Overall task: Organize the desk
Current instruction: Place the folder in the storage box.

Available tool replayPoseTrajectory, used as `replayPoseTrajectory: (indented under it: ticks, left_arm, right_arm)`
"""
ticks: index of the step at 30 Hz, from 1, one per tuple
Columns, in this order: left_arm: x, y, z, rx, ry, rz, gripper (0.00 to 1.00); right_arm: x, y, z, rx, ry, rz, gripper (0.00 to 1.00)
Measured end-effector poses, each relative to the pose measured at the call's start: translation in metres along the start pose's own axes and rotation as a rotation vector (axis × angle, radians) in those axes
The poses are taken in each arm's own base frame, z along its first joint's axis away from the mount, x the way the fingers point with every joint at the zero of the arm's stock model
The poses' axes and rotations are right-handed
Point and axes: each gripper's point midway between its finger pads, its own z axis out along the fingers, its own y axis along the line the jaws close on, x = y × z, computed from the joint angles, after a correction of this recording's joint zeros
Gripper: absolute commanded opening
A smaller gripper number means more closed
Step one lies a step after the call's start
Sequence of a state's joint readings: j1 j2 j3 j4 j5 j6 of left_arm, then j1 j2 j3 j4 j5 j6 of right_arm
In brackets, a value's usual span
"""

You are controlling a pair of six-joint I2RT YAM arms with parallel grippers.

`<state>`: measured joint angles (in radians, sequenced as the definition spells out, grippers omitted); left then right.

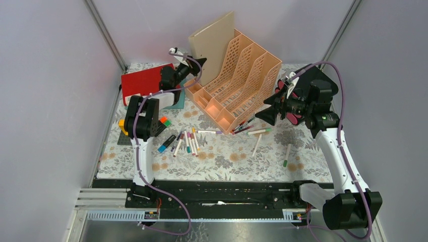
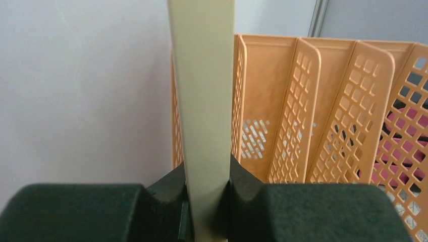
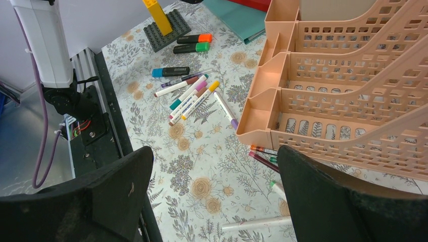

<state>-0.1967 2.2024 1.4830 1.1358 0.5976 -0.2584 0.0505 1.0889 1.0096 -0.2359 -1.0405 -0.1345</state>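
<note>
The surface (image 1: 227, 162), covered in a floral cloth, fills the enclosure from the arm bases at its near edge to the grey walls on the other three sides. A peach file rack (image 1: 237, 83) stands on it toward the far edge, set at an angle. The left gripper (image 2: 204, 201) is clamped on the edge of a beige folder (image 2: 202, 96), one pad on each face. The folder stands roughly upright at the rack's leftmost compartment; whether its lower edge is seated there cannot be determined. The right gripper (image 3: 217, 201) stands with its jaws fully apart and has hold of nothing, above the surface near the rack's near-right corner. A red folder (image 1: 144, 80) lies near the far-left corner, with a teal folder (image 1: 177, 102) just beside it, partly hidden under the left arm. A cluster of markers (image 3: 192, 98) lies left of centre, in front of the rack. An orange highlighter (image 3: 194, 38) and a green highlighter (image 3: 192, 48) lie side by side nearer the left edge, just beside a dark baseplate (image 3: 169, 34) bearing a yellow block (image 3: 157, 15). Three loose markers (image 1: 261, 131) are scattered toward the near-right part of the surface, apart from one another.
</note>
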Motion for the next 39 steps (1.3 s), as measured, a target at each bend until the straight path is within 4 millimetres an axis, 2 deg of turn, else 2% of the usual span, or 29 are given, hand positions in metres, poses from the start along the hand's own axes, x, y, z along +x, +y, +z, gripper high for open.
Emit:
replayPoseTrajectory:
  ticks: [3,6,11,14,18,21,24,26,30,39]
  left_arm:
    - [0.012,0.0,-0.006,-0.017,0.021,-0.011,0.29]
    - [0.014,0.001,-0.007,-0.025,0.025,-0.008,0.42]
    - [0.005,0.002,-0.008,-0.046,0.009,0.002,0.74]
    - [-0.017,0.003,-0.008,-0.079,-0.002,-0.001,0.85]
    - [-0.066,-0.001,-0.009,-0.122,-0.053,0.018,0.97]
    - [-0.101,-0.007,-0.018,-0.165,-0.088,0.017,0.99]
    - [-0.122,-0.012,-0.031,-0.204,-0.1,-0.007,0.99]
    - [-0.126,-0.012,-0.042,-0.235,-0.089,-0.04,0.99]
    - [-0.112,-0.001,-0.067,-0.339,-0.022,-0.115,0.99]
    - [-0.042,0.047,-0.126,-0.696,0.27,-0.238,0.99]
  right_arm:
    - [0.0,0.0,0.0,0.0,0.0,0.0,1.0]
    - [0.0,0.0,0.0,0.001,0.0,0.0,1.0]
    - [0.0,0.0,0.0,0.001,0.0,-0.001,1.0]
    - [0.0,0.0,0.0,0.001,0.0,-0.001,1.0]
    - [0.0,0.0,0.0,0.001,-0.001,-0.002,1.0]
    - [-0.001,0.001,-0.001,0.001,-0.003,-0.005,1.0]
    - [0.0,0.002,-0.002,0.001,-0.004,-0.008,1.0]
    - [0.0,0.003,-0.002,0.001,-0.005,-0.008,1.0]
    - [0.001,0.004,-0.003,0.0,-0.006,-0.01,1.0]
    - [0.002,0.007,-0.003,-0.012,-0.008,-0.011,1.0]
